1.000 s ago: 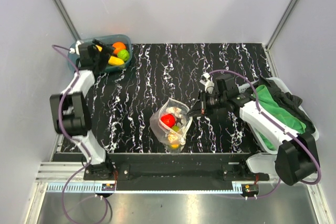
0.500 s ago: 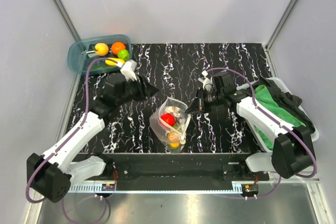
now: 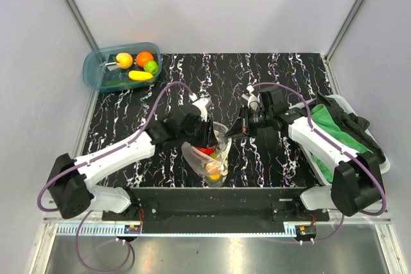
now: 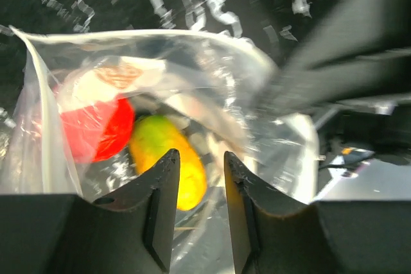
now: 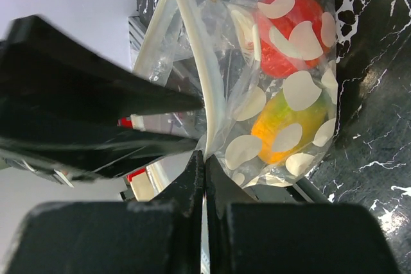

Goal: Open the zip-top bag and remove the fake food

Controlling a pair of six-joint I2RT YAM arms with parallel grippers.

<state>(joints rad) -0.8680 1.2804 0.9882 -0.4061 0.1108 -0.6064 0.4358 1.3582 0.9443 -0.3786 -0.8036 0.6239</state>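
Note:
The zip-top bag [image 3: 217, 160] stands open at the table's near middle, clear plastic with pale dots [image 5: 282, 88]. Inside it lies fake food: a red piece [image 4: 96, 129] and a yellow-green piece [image 4: 168, 158], which show again in the right wrist view as red [image 5: 289, 27] above orange-green [image 5: 289, 126]. My left gripper [image 4: 201, 157] reaches into the bag's mouth [image 3: 209, 138], open by a narrow gap, with nothing between the fingers; the yellow-green piece sits just beyond the left tip. My right gripper [image 5: 205, 155] is shut on the bag's white zip rim, holding that side up [image 3: 230, 134].
A blue translucent tub [image 3: 90, 68] at the far left corner holds an orange piece [image 3: 145, 58], a lime one [image 3: 151, 67] and two yellow ones. A white bin [image 3: 350, 102] with green cloth [image 3: 337, 129] sits at the right edge. Grey walls enclose the table.
The left arm swung from the blue tub across to the bag and its jaws narrowed from wide open. The right gripper kept its hold on the rim, barely moving.

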